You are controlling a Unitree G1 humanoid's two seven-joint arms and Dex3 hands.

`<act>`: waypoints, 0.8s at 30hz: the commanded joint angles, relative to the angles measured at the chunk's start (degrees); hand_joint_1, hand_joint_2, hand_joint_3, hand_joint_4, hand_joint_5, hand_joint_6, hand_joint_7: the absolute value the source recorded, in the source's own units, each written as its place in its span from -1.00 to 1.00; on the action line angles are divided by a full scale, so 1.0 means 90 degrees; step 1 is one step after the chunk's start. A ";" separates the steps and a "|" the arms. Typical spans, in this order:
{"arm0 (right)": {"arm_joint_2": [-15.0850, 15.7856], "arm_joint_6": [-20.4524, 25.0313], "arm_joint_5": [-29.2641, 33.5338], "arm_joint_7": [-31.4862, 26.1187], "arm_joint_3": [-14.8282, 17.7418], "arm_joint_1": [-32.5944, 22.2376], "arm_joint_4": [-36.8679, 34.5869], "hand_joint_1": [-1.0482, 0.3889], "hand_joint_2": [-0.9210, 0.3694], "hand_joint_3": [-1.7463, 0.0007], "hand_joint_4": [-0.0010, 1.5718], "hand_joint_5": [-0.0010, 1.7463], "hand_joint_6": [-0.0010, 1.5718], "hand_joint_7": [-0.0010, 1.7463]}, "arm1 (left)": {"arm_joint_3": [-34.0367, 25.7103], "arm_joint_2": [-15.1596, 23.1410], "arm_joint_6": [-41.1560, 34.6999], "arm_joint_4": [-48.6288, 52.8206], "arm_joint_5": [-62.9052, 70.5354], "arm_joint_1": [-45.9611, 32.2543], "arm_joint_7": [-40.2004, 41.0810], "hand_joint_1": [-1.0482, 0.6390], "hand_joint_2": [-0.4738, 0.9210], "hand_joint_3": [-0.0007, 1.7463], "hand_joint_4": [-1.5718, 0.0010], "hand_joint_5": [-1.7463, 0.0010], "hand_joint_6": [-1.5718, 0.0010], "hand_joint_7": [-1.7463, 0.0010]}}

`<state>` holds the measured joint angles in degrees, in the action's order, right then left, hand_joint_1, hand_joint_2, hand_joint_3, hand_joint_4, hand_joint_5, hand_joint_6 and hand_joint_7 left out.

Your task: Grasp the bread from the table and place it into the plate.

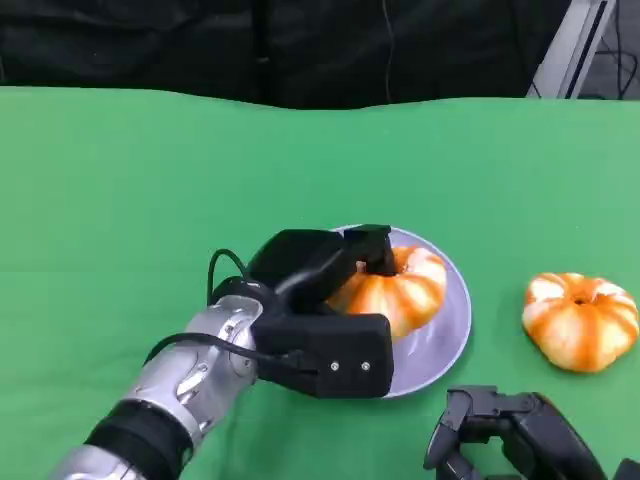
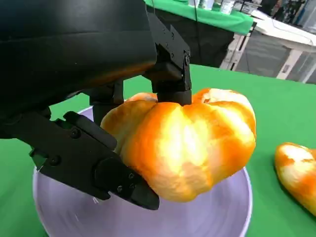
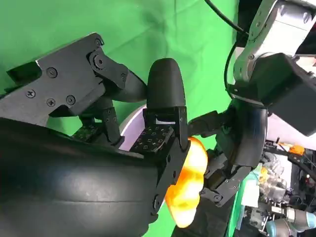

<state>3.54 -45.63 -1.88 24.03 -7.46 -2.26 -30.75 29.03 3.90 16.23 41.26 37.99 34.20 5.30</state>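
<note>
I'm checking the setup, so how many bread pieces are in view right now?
2. One bread is over the plate, held by the left hand. The other bread lies on the green table, right of the plate.

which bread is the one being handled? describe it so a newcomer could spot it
On the green table, find the round lavender plate near the middle. The orange-and-white pumpkin-shaped bread sits over that plate, gripped by the black left hand. Its lookalike, the second pumpkin-shaped bread, lies untouched on bare cloth off to the right.
</note>
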 commanded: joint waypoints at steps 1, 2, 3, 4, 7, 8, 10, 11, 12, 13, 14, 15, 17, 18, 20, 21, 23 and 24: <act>0.0074 -0.0002 -0.0010 -0.0039 0.0013 -0.0057 0.0048 0.31 -0.46 -0.18 0.09 0.62 0.12 0.32 | 0.0024 0.0138 0.0199 0.0359 -0.0024 0.0211 -0.0020 0.06 0.80 -1.00 0.21 -0.60 0.14 -0.33; 0.0074 -0.0001 -0.0010 -0.0039 0.0013 -0.0059 0.0051 0.31 -0.46 -0.18 0.09 0.62 0.12 0.32 | 0.0023 0.0136 0.0219 0.0387 -0.0024 0.0222 -0.0011 0.06 0.79 -1.00 0.21 -0.59 0.13 -0.31; 0.0075 0.0002 -0.0014 -0.0035 0.0015 -0.0051 0.0040 0.31 -0.46 -0.17 0.09 0.62 0.12 0.32 | 0.0023 0.0160 0.0223 0.0439 -0.0029 0.0249 -0.0061 0.04 0.80 -1.00 0.19 -0.50 0.11 -0.20; 0.0075 0.0004 -0.0018 -0.0032 0.0016 -0.0046 0.0032 0.31 -0.47 -0.17 0.09 0.61 0.12 0.31 | 0.0023 0.0178 0.0228 0.0479 -0.0031 0.0269 -0.0099 0.02 0.80 -1.00 0.10 -0.23 -0.04 0.18; 0.0076 0.0006 -0.0022 -0.0030 0.0017 -0.0041 0.0024 0.30 -0.48 -0.15 0.09 0.60 0.12 0.31 | 0.0019 0.0194 0.0246 0.0539 -0.0034 0.0298 -0.0137 0.00 0.80 -1.00 -0.05 0.11 -0.34 0.80; 0.0076 0.0006 -0.0022 -0.0030 0.0017 -0.0041 0.0024 0.30 -0.48 -0.15 0.09 0.60 0.12 0.30 | 0.0019 0.0193 0.0252 0.0548 -0.0035 0.0302 -0.0137 0.00 0.80 -1.00 -0.06 0.14 -0.37 0.85; 0.0076 0.0006 -0.0022 -0.0030 0.0017 -0.0041 0.0024 0.30 -0.49 -0.14 0.09 0.60 0.12 0.30 | 0.0018 0.0192 0.0260 0.0562 -0.0036 0.0309 -0.0135 -0.01 0.80 -1.00 -0.07 0.16 -0.39 0.89; 0.0076 0.0006 -0.0022 -0.0030 0.0017 -0.0041 0.0024 0.30 -0.49 -0.14 0.09 0.60 0.12 0.30 | 0.0018 0.0191 0.0262 0.0566 -0.0037 0.0311 -0.0134 -0.01 0.80 -1.00 -0.07 0.16 -0.39 0.90; 0.0076 0.0006 -0.0022 -0.0030 0.0017 -0.0041 0.0024 0.30 -0.49 -0.14 0.09 0.59 0.12 0.30 | 0.0018 0.0191 0.0263 0.0568 -0.0037 0.0311 -0.0134 -0.01 0.80 -1.00 -0.07 0.16 -0.40 0.91; 0.0076 0.0006 -0.0022 -0.0030 0.0017 -0.0041 0.0024 0.30 -0.49 -0.14 0.09 0.59 0.12 0.30 | 0.0018 0.0191 0.0264 0.0569 -0.0037 0.0312 -0.0134 -0.01 0.80 -1.00 -0.07 0.16 -0.40 0.91; 0.0074 -0.0021 -0.0022 -0.0030 0.0019 -0.0039 0.0005 0.30 -0.49 -0.14 0.09 0.59 0.13 0.30 | 0.0040 0.0220 0.0284 0.0665 -0.0016 0.0353 -0.0167 -0.01 0.80 -1.00 -0.07 0.16 -0.40 0.92; 0.0068 -0.0037 -0.0036 -0.0022 0.0021 -0.0036 -0.0012 0.30 -0.49 -0.14 0.09 0.61 0.13 0.30 | 0.0052 0.0243 0.0304 0.0755 -0.0017 0.0393 -0.0226 -0.18 0.89 -0.99 0.01 0.46 -0.17 0.96; 0.0063 -0.0042 -0.0043 -0.0019 0.0021 -0.0036 -0.0017 0.29 -0.47 -0.15 0.09 0.62 0.13 0.31 | 0.0058 0.0273 0.0368 0.0888 -0.0046 0.0454 -0.0339 -0.38 0.98 -0.93 0.11 0.84 0.12 0.99; 0.0064 -0.0034 -0.0038 -0.0022 0.0020 -0.0039 -0.0009 0.29 -0.47 -0.16 0.09 0.63 0.13 0.31 | 0.0053 0.0279 0.0404 0.0925 -0.0069 0.0473 -0.0381 -0.44 0.99 -0.86 0.18 0.92 0.21 0.99; 0.0066 -0.0026 -0.0030 -0.0028 0.0019 -0.0041 0.0000 0.28 -0.47 -0.16 0.09 0.63 0.13 0.31 | 0.0047 0.0283 0.0450 0.0972 -0.0091 0.0496 -0.0420 -0.49 1.00 -0.80 0.24 0.98 0.29 1.00; 0.0066 -0.0026 -0.0030 -0.0028 0.0019 -0.0041 0.0000 0.28 -0.47 -0.16 0.09 0.63 0.12 0.32 | 0.0046 0.0283 0.0461 0.0985 -0.0093 0.0503 -0.0422 -0.50 1.00 -0.79 0.24 0.99 0.30 1.00; 0.0066 -0.0026 -0.0030 -0.0028 0.0019 -0.0041 0.0000 0.28 -0.47 -0.16 0.08 0.63 0.12 0.32 | 0.0044 0.0282 0.0476 0.1003 -0.0095 0.0511 -0.0423 -0.50 1.00 -0.78 0.25 0.99 0.31 1.00; 0.0066 -0.0026 -0.0030 -0.0028 0.0019 -0.0041 0.0000 0.28 -0.47 -0.16 0.08 0.63 0.12 0.32 | 0.0042 0.0281 0.0481 0.1009 -0.0095 0.0513 -0.0424 -0.50 1.00 -0.78 0.25 0.99 0.31 1.00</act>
<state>3.54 -45.64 -1.88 24.02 -7.48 -2.36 -30.70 29.45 5.64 19.99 49.71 37.68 37.57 1.95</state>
